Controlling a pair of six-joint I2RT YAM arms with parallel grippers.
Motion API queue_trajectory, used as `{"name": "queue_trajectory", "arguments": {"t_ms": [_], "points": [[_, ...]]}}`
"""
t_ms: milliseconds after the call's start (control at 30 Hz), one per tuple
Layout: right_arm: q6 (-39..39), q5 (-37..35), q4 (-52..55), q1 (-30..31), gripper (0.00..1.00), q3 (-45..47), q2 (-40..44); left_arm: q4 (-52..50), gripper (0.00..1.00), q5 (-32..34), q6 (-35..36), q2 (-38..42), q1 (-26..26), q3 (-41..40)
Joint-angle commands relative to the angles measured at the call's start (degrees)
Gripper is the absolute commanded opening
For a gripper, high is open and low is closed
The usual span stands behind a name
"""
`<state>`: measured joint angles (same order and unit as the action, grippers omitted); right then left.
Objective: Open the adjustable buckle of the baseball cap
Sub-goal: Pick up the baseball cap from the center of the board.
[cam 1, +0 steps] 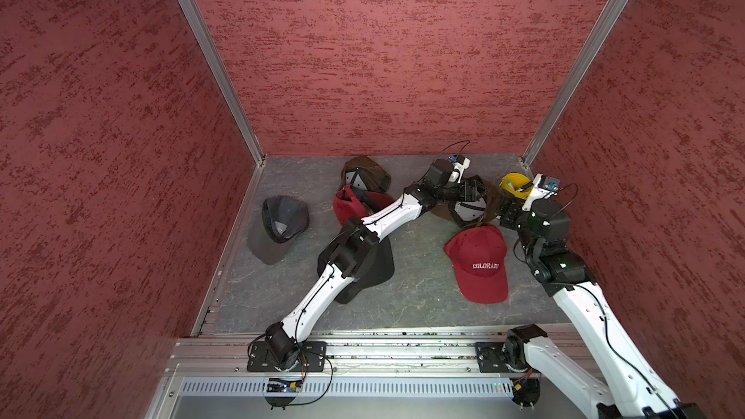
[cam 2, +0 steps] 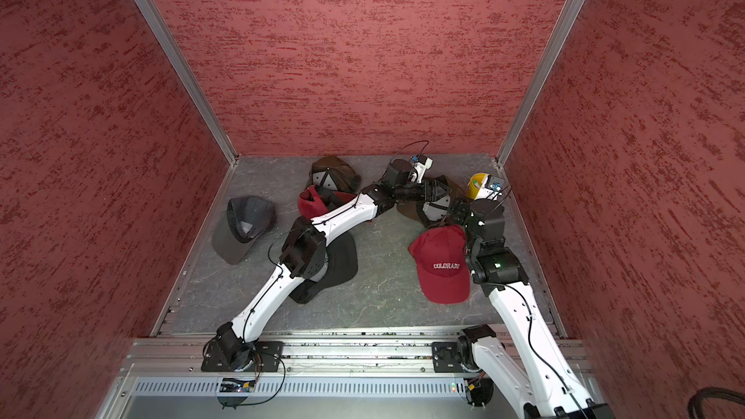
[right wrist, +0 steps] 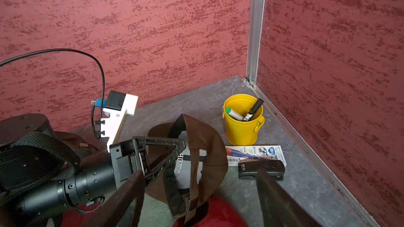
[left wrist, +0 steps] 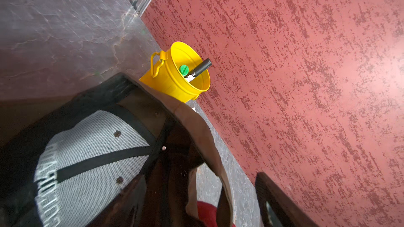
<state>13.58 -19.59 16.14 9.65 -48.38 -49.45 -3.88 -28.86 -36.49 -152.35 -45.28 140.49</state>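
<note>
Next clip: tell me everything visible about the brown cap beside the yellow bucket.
The brown cap lies inside-up on the grey table, beside the yellow bucket. It looks like fabric, with a black sweatband and a white mesh front lining crossed by black seam tape. Its back strap arches upward; the buckle cannot be made out. The left gripper hangs open over its open side, contact unclear. The strap end appears to rest on the red cap.

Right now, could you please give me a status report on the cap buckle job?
Both open: left gripper at rim of brown cap, right gripper facing it. Cap lining showing, buckle not visible. Red cap close alongside.
</note>
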Motion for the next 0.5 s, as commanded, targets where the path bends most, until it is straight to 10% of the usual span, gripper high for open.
{"name": "queue_trajectory", "arguments": {"t_ms": [0,467], "points": [[-1.86,3.77,-0.64,-2.16,0.8,-2.68,-1.2,0.71,0.81,-0.17,-2.37,-3.24,-0.55,4.9],[-0.48,12.92,-1.38,-5.79,0.79,-2.02,-3.66,6.47,0.62,5.34,-6.57,-13.03,-2.31,15.17]]}}
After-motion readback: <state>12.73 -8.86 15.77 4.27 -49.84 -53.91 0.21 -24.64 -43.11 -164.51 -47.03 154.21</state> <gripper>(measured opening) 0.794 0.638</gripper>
